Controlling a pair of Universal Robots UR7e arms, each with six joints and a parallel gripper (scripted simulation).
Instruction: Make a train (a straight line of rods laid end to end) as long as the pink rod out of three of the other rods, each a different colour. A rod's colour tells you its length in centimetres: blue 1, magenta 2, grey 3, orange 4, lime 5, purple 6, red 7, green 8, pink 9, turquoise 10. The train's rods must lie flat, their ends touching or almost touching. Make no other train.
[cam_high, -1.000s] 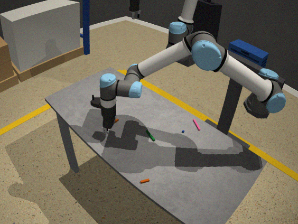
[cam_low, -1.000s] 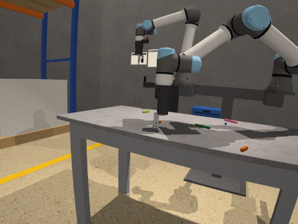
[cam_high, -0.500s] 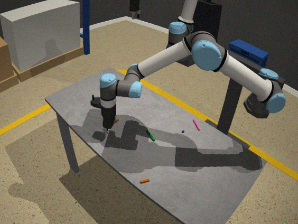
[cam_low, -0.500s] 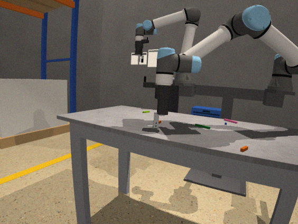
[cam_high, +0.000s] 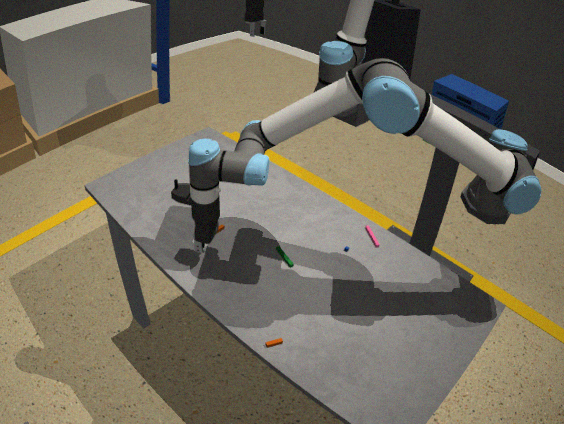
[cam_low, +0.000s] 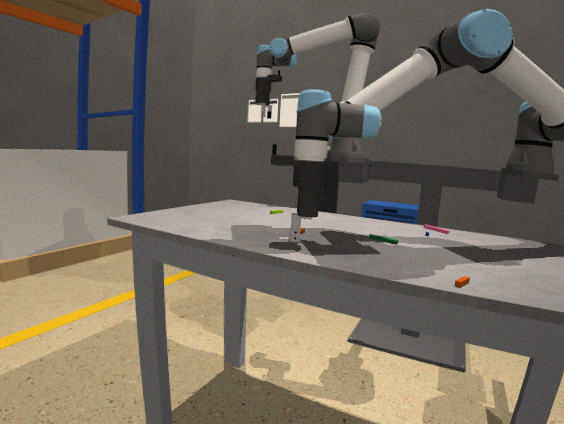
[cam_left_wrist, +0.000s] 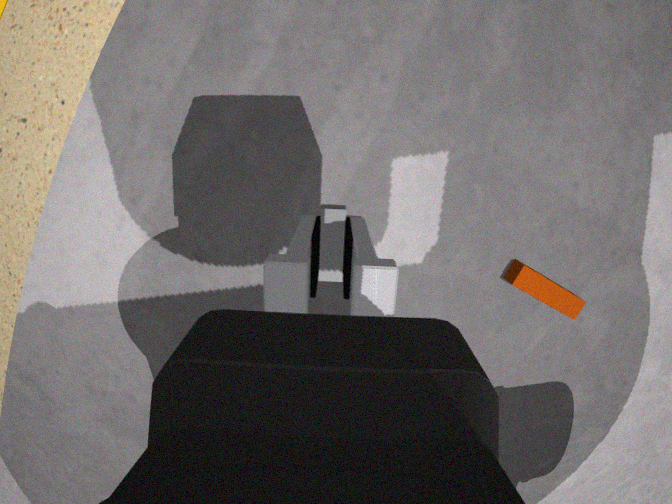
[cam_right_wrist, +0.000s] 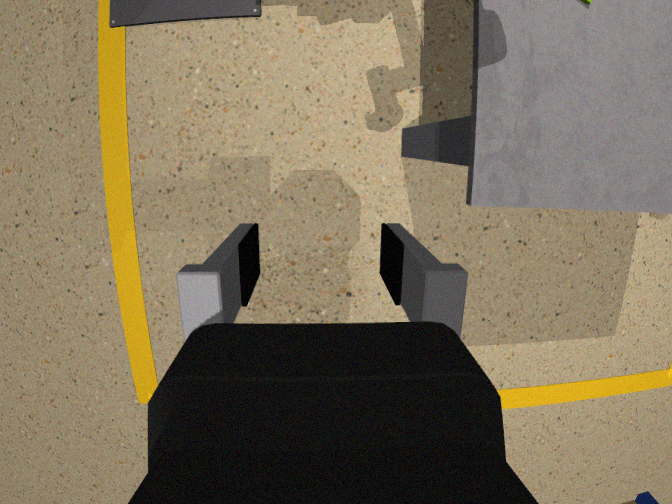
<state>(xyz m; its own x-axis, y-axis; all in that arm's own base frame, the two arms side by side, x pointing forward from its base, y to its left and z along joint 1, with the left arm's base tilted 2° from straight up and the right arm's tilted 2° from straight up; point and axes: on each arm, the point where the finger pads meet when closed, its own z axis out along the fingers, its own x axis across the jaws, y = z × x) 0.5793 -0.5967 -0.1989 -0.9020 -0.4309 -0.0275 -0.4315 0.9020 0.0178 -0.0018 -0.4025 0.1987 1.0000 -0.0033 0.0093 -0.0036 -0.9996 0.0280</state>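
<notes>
With left gripper (cam_high: 201, 248) (cam_low: 295, 240) (cam_left_wrist: 332, 260), pinching grey rod (cam_left_wrist: 334, 244) between nearly closed fingers, near table's (cam_high: 350, 360) (cam_low: 175, 225) (cam_left_wrist: 434, 81) (cam_right_wrist: 569, 135) long edge opposite the arm bases. Could twist or slip if gripped off-centre; could knock nearby orange rod (cam_high: 220, 229) (cam_low: 302, 231) (cam_left_wrist: 548, 291) if carried too low. Right gripper (cam_high: 257, 31) (cam_low: 267, 112) (cam_right_wrist: 320, 265): wide open, holding nothing.

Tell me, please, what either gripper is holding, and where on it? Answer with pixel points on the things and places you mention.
The left gripper (cam_high: 200, 248) (cam_low: 295, 241) (cam_left_wrist: 332, 242) appears to hold the grey rod (cam_left_wrist: 334, 233) by its long sides; the right gripper (cam_high: 257, 32) (cam_low: 267, 114) (cam_right_wrist: 320, 249) holds nothing.
</notes>
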